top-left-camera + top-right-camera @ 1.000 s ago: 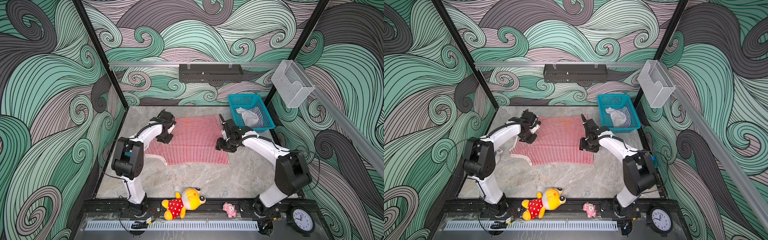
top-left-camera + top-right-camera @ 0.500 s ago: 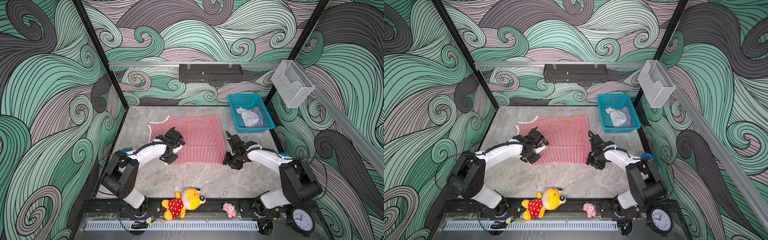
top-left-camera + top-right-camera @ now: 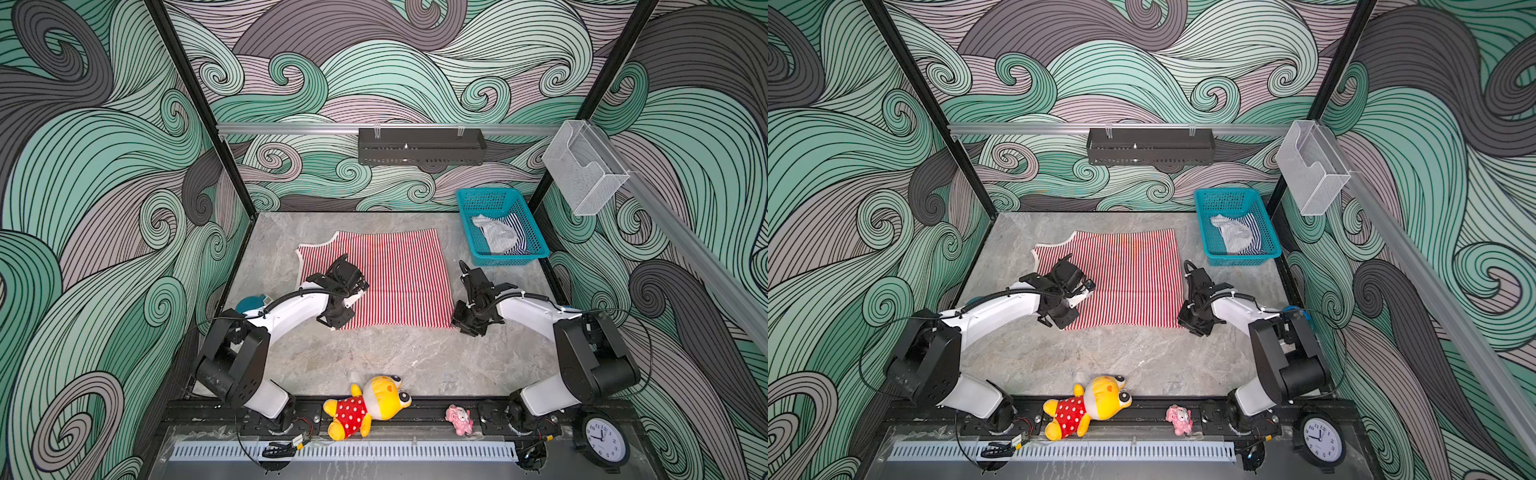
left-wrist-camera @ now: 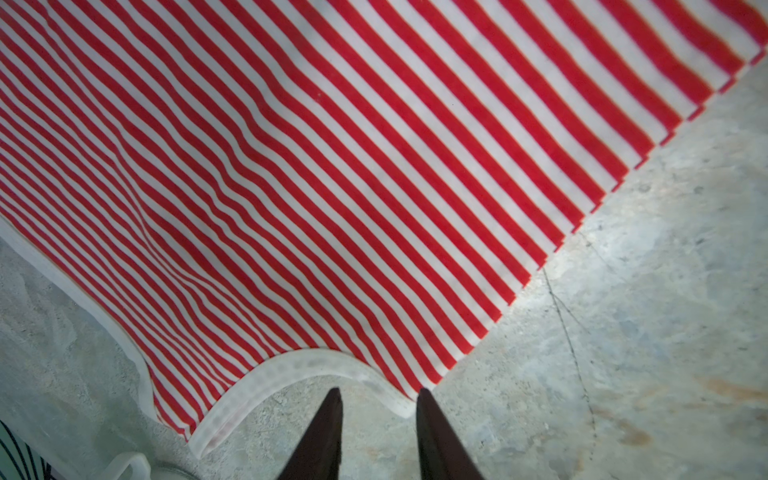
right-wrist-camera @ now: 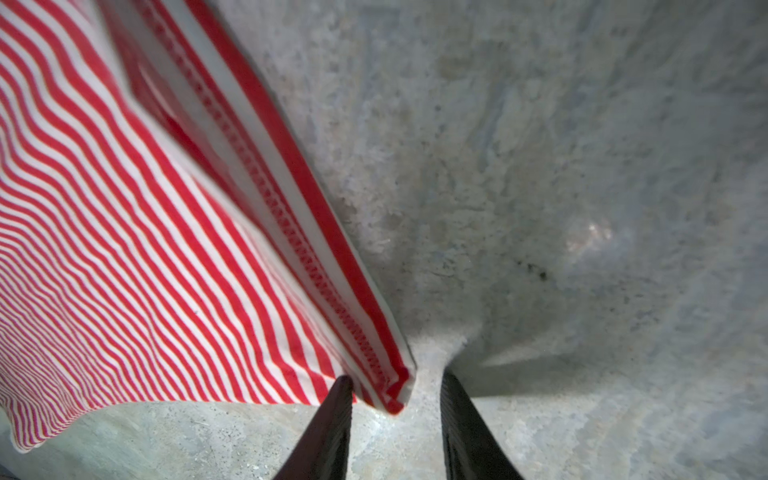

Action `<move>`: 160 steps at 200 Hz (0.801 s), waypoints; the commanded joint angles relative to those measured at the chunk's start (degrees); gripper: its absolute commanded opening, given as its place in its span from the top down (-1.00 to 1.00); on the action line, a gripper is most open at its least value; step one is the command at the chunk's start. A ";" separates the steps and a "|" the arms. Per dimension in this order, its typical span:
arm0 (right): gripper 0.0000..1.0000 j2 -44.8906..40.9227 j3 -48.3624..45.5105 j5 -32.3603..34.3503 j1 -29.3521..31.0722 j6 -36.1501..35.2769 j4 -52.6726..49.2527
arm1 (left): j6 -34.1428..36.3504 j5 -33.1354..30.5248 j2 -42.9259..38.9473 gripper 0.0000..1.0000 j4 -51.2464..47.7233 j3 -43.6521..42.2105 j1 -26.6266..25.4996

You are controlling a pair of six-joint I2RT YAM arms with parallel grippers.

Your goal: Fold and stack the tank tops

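Red-and-white tank top (image 3: 386,278) flat on the counter (image 3: 395,361), left end effector (image 4: 378,395) at its near-left trimmed edge — fingers apart, holding nothing, right end effector (image 5: 397,376) at the near-right corner — fingers apart, hem corner between them, unclamped, navy-and-white tank top (image 3: 514,237) crumpled in the teal basket (image 3: 505,260), far right.

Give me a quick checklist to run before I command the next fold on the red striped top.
1. Left pincer free of cloth: ok. Jaws apart, the white trim lies just beyond the tips, nothing between.
2. Right pincer free of cloth: not ok. Jaws apart, but a corner of the red-and-white top sits between them.
3. Red-and-white top flat on the table: ok in both top views.
4. Navy-and-white top ready to fold: not ok, crumpled in the teal basket.
5. Plush toy clear of the work area: ok, on the front rail.
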 commanded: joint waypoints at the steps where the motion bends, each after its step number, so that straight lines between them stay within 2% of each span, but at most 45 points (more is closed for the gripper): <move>1: 0.32 1.46 0.82 1.43 0.29 -0.09 -2.36 | -0.29 -0.09 -1.59 0.33 0.15 -0.21 -0.35; 44: 0.43 2.25 1.43 4.52 0.35 -0.57 -3.76 | 0.15 -0.22 -2.45 0.34 -0.82 -0.42 -0.27; 69: 0.61 3.96 2.19 4.66 0.75 -0.65 -3.06 | 0.59 0.45 -2.47 0.34 -1.17 -0.69 -0.26; 102: 0.60 6.12 3.59 5.27 1.71 -0.91 -3.27 | 0.72 0.92 -2.63 0.34 -1.17 -1.35 -0.36; 142: 0.98 5.89 4.27 5.99 2.31 -1.79 -4.42 | 0.98 1.89 -2.82 0.34 -1.52 -2.11 -0.39; 160: 1.00 4.48 4.77 5.87 2.45 -2.19 -5.30 | 1.62 2.55 -2.74 0.33 -1.39 -2.78 -0.35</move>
